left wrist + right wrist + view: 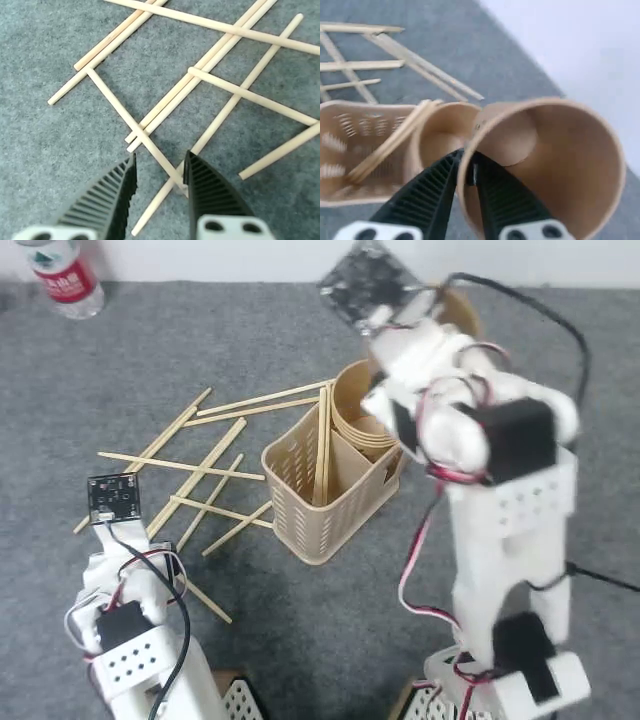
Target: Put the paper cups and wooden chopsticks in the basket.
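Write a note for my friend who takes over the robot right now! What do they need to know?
Left gripper: open, low over the loose wooden chopsticks, one of them between its fingers.
Right gripper: shut on the rim of a paper cup, near the basket.
Done: stacked cups and a few chopsticks stand in the basket.
Left: drop in the held cup, then gather the loose wooden chopsticks.

Chopsticks (112, 100) are showing bare wood, smooth, matt. Table cover (50, 150) is reading as grey cloth, rough. Basket (300, 510) is looking like beige plastic, faint sheen. Paper cup (570, 150) is showing matt brown paper. Left gripper (159, 165) fingers (210, 195) are showing black ribbed plastic.
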You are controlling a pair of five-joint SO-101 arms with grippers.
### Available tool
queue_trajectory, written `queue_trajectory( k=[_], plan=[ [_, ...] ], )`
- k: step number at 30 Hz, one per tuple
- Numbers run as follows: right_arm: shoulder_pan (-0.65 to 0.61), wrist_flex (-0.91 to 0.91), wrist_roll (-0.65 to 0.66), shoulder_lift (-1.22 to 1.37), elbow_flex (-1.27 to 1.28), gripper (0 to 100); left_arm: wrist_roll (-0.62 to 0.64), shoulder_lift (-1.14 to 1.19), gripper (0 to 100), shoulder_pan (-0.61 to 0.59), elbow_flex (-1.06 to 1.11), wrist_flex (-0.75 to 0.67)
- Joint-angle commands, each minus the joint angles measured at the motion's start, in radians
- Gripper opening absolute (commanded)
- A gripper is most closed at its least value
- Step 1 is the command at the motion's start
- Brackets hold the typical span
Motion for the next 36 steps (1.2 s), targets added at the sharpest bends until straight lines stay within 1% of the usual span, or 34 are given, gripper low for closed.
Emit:
queue_trajectory(
  k=[1,8,12,15,22,25,27,32,34,36],
  plan=[
    [-0.042,0.025,-0.006,0.033,-0.06,0.7,0.008,-0.011,15,0.003,-0.007,-0.021],
    [-0.027,0.047,-0.008,0.107,-0.06,0.7,0.006,-0.011,15,0.003,-0.007,-0.021],
    [-0.045,0.058,-0.011,0.074,-0.058,0.7,0.006,-0.011,15,0.003,-0.007,-0.021],
    [-0.042,0.059,-0.055,0.044,-0.057,0.7,0.006,-0.011,15,0.003,-0.007,-0.021],
    [-0.047,0.054,-0.071,0.031,0.132,0.9,0.008,-0.011,15,0.003,-0.007,-0.021],
    [-0.042,0.051,-0.069,0.022,0.149,1.1,0.008,-0.011,15,0.003,-0.007,-0.021],
    [-0.039,0.054,-0.069,0.012,0.137,5.1,0.008,-0.011,15,0.005,-0.007,-0.021],
    [-0.025,0.051,-0.074,-0.093,0.106,30.5,0.008,-0.011,15,0.005,-0.007,-0.021],
    [-0.024,0.047,-0.068,-0.137,0.083,32.0,0.008,-0.011,15,0.005,-0.007,-0.021],
    [-0.008,0.025,-0.066,-0.173,0.074,30.3,0.008,-0.011,15,0.005,-0.007,-0.021]
  ],
)
